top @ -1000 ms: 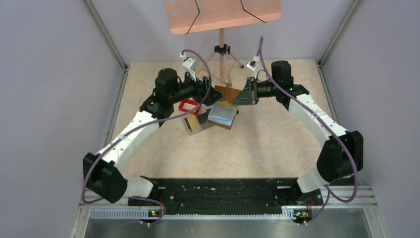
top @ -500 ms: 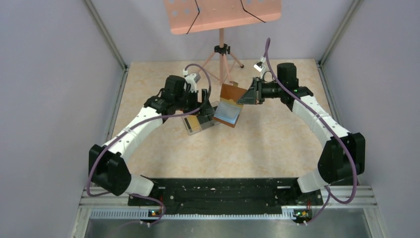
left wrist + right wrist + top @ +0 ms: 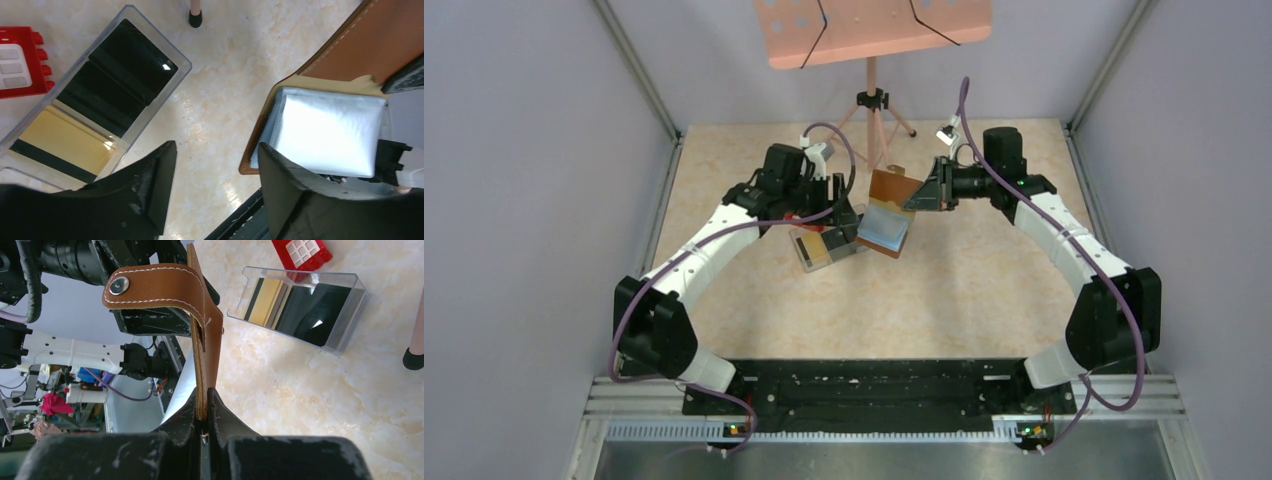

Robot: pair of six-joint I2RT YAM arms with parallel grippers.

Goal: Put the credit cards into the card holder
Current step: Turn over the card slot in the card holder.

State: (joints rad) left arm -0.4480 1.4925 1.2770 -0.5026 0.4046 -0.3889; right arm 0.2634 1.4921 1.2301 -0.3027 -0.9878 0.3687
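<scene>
The card holder (image 3: pixel 886 218), a brown leather wallet, hangs tilted above the table with its pale inner sleeves (image 3: pixel 327 130) facing my left arm. My right gripper (image 3: pixel 204 412) is shut on its leather edge (image 3: pixel 209 340). Black and tan-yellow credit cards (image 3: pixel 107 82) lie in a clear plastic box (image 3: pixel 820 247), which also shows in the right wrist view (image 3: pixel 305 300). My left gripper (image 3: pixel 217 160) hovers open over bare table between that box and the card holder, with nothing between its fingers.
A small red tray (image 3: pixel 20 65) sits beside the clear box, also in the right wrist view (image 3: pixel 300 252). A stand's tripod (image 3: pixel 871 105) rises at the back, one foot (image 3: pixel 196 19) close to the box. Walls close in the left and right sides.
My left arm has swung in and turned its gripper down over the gap beside the box, jaws slightly narrower. My right gripper moved the card holder a little sideways, then held still.
</scene>
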